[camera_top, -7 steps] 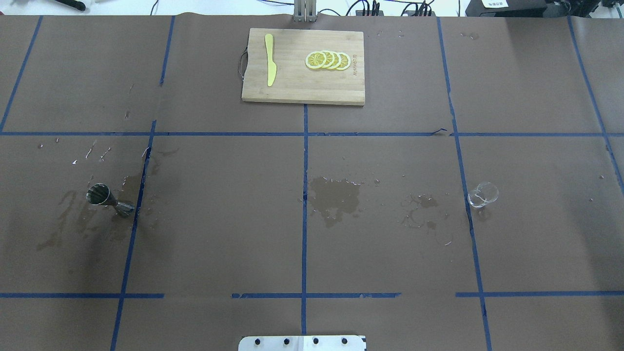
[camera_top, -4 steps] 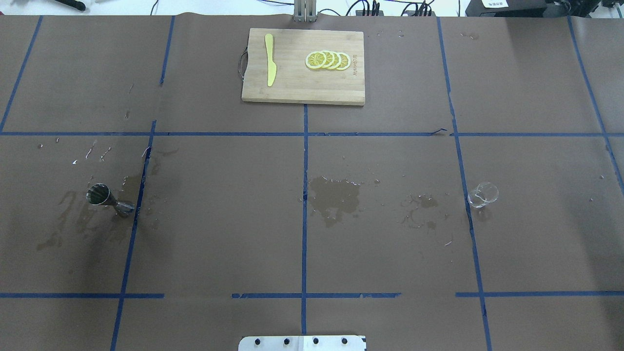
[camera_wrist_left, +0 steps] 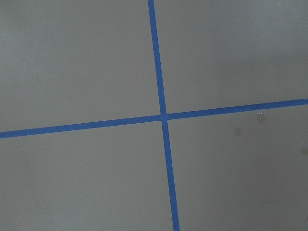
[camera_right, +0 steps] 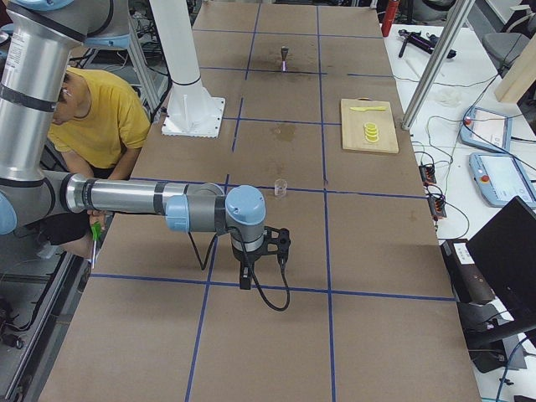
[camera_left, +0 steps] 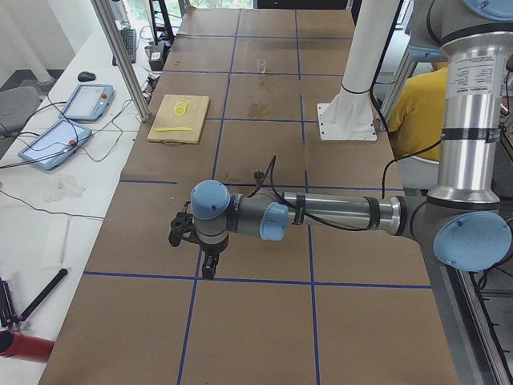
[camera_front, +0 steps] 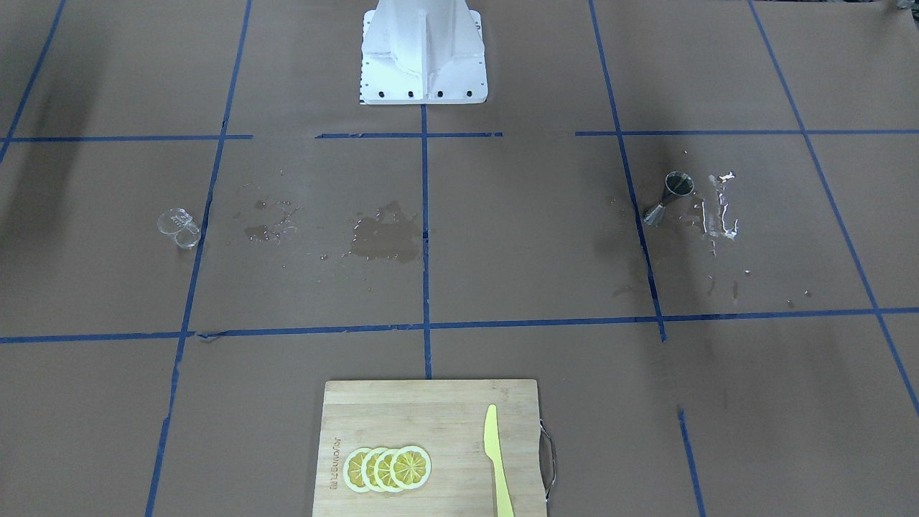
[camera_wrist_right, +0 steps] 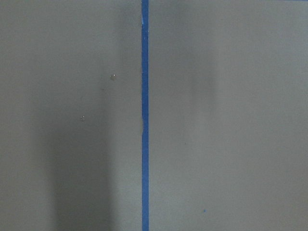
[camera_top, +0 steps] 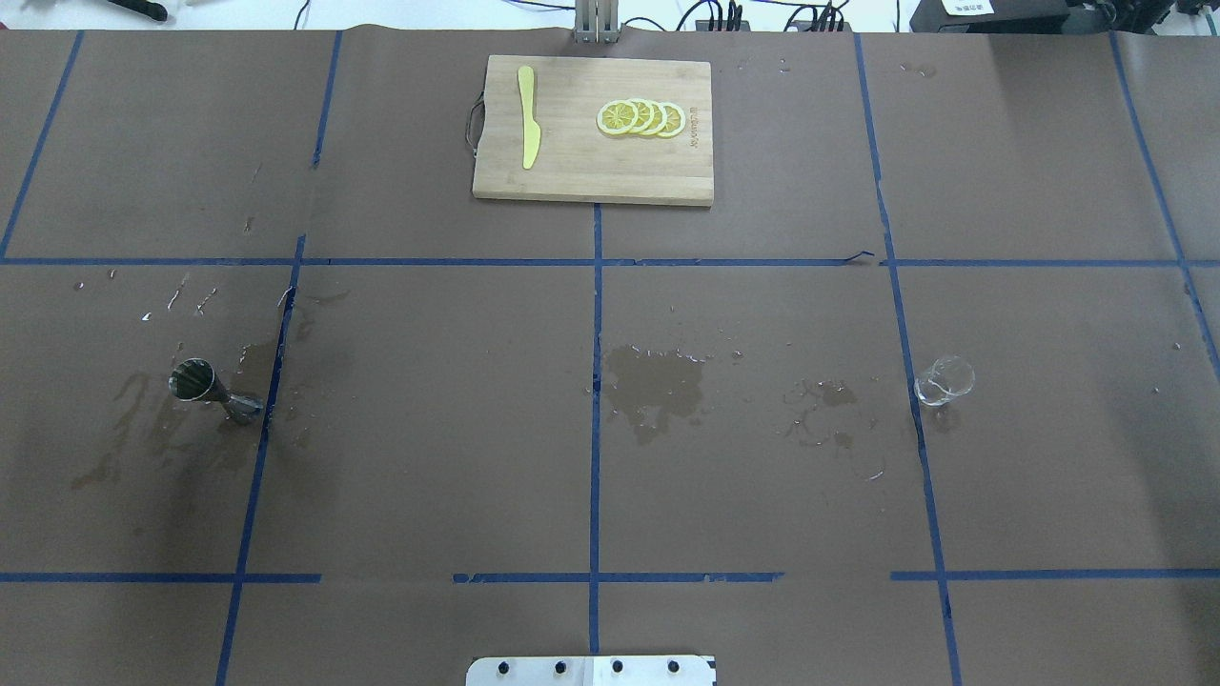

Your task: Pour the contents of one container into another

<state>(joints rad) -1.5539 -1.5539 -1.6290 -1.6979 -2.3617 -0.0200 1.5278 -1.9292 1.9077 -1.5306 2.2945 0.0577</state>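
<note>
1. Paper, brown and crossed by blue tape lines (camera_top: 596,381), covers the table (camera_top: 429,457).
2. The clear cup (camera_top: 944,381) stands at the middle right of the overhead view, just beside a tape line. In the front-facing view it is at the middle left (camera_front: 179,227). The right-side view shows it upright (camera_right: 280,188).
3. The steel jigger (camera_top: 214,389) is at the middle left of the overhead view, just left of a tape line and among wet marks, well apart from the cup. At the top centre of the right-side view it stands upright (camera_right: 286,57).
4. Wet patches (camera_top: 658,386) darken the paper between the 2.
5. The left gripper (camera_left: 208,273) points down over a tape line at the lower centre-left of the left-side view. I cannot tell whether its fingers are spread or together.
6. The right gripper (camera_right: 244,283) points down near the centre of the right-side view, apart from the cup. Again I cannot tell how its fingers stand.
7. A wooden cutting board (camera_top: 591,176) lies at the top centre of the overhead view. It carries a yellow knife (camera_top: 527,119) and 4 overlapping lemon slices (camera_top: 640,117).
8. A person in a yellow shirt (camera_right: 96,117) is at the upper left of the right-side view.
</note>
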